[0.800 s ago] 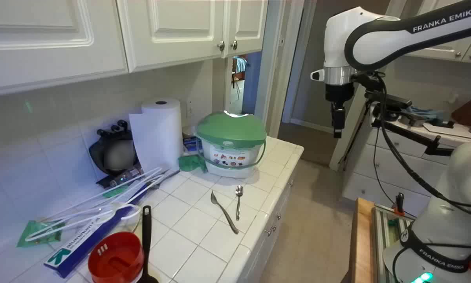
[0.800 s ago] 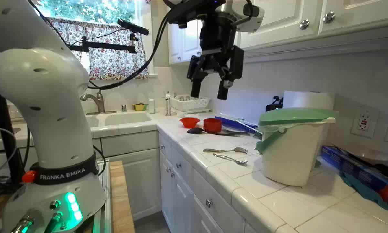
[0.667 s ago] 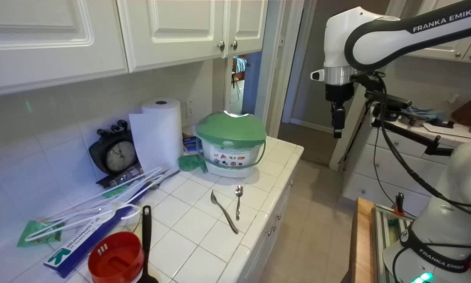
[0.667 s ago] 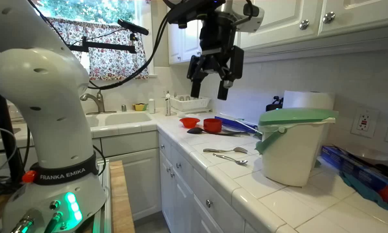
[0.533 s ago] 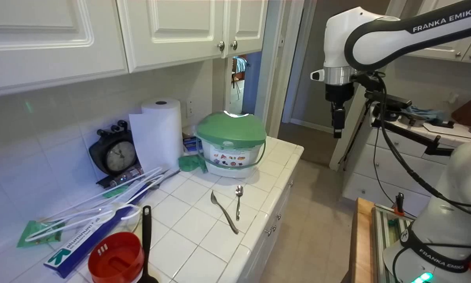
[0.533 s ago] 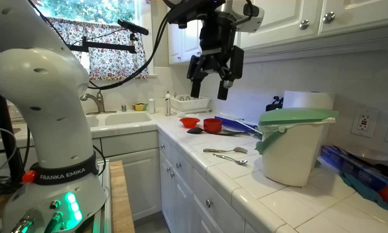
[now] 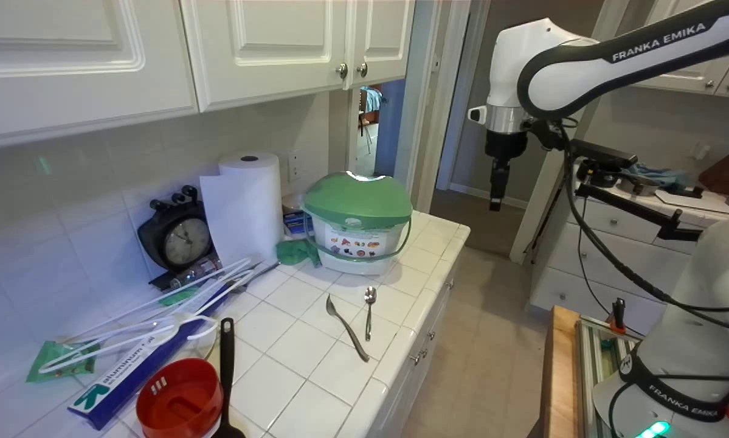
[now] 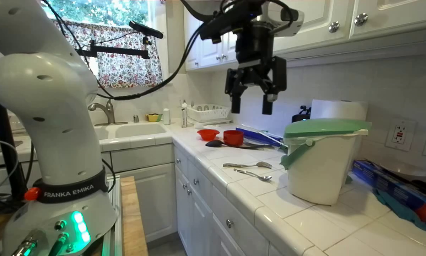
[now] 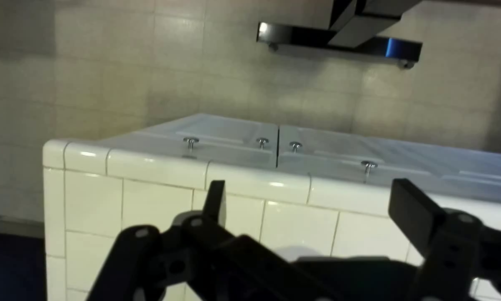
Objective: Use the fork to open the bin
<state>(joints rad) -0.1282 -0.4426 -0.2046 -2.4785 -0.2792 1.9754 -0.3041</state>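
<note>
The bin [image 7: 364,243] is a white tub with a green domed lid [image 7: 355,198] resting on top, upright on the tiled counter in both exterior views. Its green handle [image 8: 298,155] hangs at the side. In front of it lies the silver fork [image 7: 347,328], flat on the tiles, tines toward the bin's side of the counter; the fork [image 8: 264,164] shows in both exterior views. My gripper [image 8: 251,113] hangs high in the air, apart from both, fingers pointing down and spread. Between its fingers [image 9: 413,213] nothing is held. Neither fork nor bin appears in the wrist view.
A silver spoon [image 7: 370,296] lies beside the fork. A red cup [image 7: 179,395], a black utensil [image 7: 227,359], a foil box [image 7: 145,365] and white hangers [image 7: 176,319] crowd the counter's other end. A paper towel roll [image 7: 252,207] stands behind the bin. Upper cabinets [image 7: 267,36] overhang the counter.
My arm has moved sideways toward the counter, carrying the gripper closer to the bin's side. The fingers stay spread. Fork, spoon and bin have not moved.
</note>
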